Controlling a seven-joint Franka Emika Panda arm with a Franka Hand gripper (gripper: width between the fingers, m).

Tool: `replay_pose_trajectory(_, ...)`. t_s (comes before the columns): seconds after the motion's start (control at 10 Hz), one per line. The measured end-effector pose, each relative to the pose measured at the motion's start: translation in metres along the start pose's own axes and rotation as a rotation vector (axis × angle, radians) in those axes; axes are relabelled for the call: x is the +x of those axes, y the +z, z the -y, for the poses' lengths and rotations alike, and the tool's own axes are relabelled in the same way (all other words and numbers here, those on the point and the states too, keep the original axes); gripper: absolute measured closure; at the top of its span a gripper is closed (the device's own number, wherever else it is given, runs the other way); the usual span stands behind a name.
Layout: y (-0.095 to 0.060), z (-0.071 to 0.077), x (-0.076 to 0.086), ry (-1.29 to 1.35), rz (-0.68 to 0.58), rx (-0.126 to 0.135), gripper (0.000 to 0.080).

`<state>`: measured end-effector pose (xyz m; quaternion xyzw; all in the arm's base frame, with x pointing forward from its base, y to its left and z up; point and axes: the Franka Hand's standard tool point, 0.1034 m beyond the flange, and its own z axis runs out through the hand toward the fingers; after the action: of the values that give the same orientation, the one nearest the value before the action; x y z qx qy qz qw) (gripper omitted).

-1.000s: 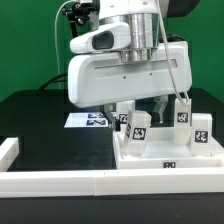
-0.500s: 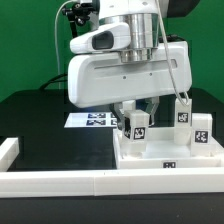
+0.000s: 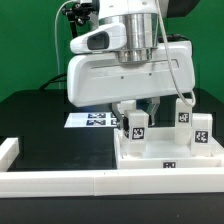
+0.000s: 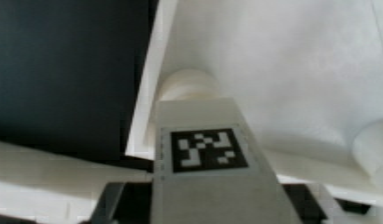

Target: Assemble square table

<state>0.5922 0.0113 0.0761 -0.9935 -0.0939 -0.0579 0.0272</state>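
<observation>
The arm's bulky white wrist housing is filling the middle of the exterior view and hiding most of the two-finger gripper (image 3: 138, 110) beneath it; only the lower finger ends are showing. They are closing on either side of a small white plastic post with a black-and-white tag (image 3: 138, 126), and the wrist view shows that post (image 4: 209, 140) standing upright between two dark pads at the frame's lower edge, so the jaws appear to be pinching it, though the contact itself is blurred.

The large white square plastic slab (image 3: 170, 158) is lying flat on the black table (image 3: 50, 130), at the exterior view's right, against the long white rail (image 3: 60, 181) that is edging the table's near side. Part of the slab is sitting below the arm, and its right side is cut off by the frame.

Four posts can be counted: the gripped one, a second (image 3: 184, 114) behind it and two at the right. All are standing on the slab.

The marker board (image 3: 88, 120) is lying on the table, partly hidden by the gripper and the posts. The tags carry block patterns only; no writing is readable.
</observation>
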Motion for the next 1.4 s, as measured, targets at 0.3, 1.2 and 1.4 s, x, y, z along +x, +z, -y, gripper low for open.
replay_pose_trajectory(0.3, 0.0, -0.0032, -0.0001, 0.271, -0.013, 0.024, 0.0508)
replay_pose_trajectory(1.2, 0.0021, -0.003, -0.0007, 0.992, -0.054, 0.056, 0.0508)
replay_pose_trajectory(1.4, 0.0025, -0.0012, -0.001, 1.175, -0.047, 0.069, 0.0508)
